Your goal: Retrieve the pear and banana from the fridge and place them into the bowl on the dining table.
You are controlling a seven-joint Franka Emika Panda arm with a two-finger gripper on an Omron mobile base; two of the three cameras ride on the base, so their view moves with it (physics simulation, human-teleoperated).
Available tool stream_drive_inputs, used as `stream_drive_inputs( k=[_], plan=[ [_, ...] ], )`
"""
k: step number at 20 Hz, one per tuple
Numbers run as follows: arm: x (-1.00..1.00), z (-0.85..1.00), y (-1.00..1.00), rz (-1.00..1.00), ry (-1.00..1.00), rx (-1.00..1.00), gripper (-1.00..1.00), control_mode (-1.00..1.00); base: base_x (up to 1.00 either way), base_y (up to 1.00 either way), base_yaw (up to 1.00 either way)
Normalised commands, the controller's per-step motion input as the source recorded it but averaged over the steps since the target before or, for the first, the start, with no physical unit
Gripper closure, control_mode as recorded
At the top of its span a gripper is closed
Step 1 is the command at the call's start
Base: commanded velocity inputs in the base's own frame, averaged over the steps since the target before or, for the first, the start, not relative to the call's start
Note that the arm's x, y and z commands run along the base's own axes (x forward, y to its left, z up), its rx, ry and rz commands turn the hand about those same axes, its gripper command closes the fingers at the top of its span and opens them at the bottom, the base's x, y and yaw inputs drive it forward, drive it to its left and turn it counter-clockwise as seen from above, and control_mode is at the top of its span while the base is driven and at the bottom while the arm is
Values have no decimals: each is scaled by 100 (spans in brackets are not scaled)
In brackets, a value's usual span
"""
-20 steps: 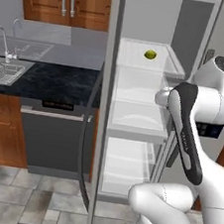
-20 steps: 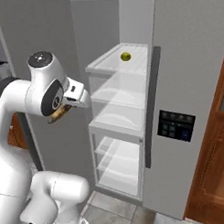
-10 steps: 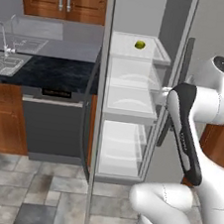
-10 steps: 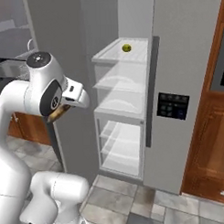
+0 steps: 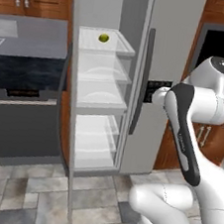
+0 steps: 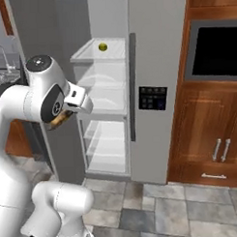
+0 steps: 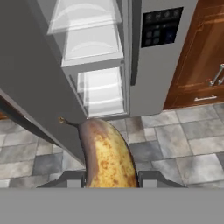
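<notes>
Between our fingers (image 7: 109, 175) sits the banana (image 7: 106, 157), pinched along its length, its dark stem end pointing out toward the floor tiles. From the right base camera we see it tucked under the hand as a brownish-yellow patch (image 6: 59, 121).

Over the last second the whole scene has slid sideways in both base cameras: the sink has nearly left the left view, and the wooden cupboards (image 6: 213, 131) and black wall oven (image 6: 219, 51) beside the fridge (image 5: 164, 51) have come into sight. We read that as our base driving and turning away, not as anything in the kitchen moving. The grip has not changed.

That suggests the banana is on its way to the bowl. The pear (image 5: 104, 37) lies alone on the top glass shelf of the open fridge, so a second trip back seems needed.
</notes>
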Motion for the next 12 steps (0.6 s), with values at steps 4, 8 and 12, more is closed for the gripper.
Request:
stream_drive_inputs(
  k=[4, 8, 12],
  plan=[
    [0, 0, 0, 0, 0, 0, 100, 100, -39, 0, -42],
    [0, 0, 0, 0, 0, 0, 100, 100, -36, -2, -44],
    [0, 0, 0, 0, 0, 0, 100, 100, -36, -7, -44]
  ],
)
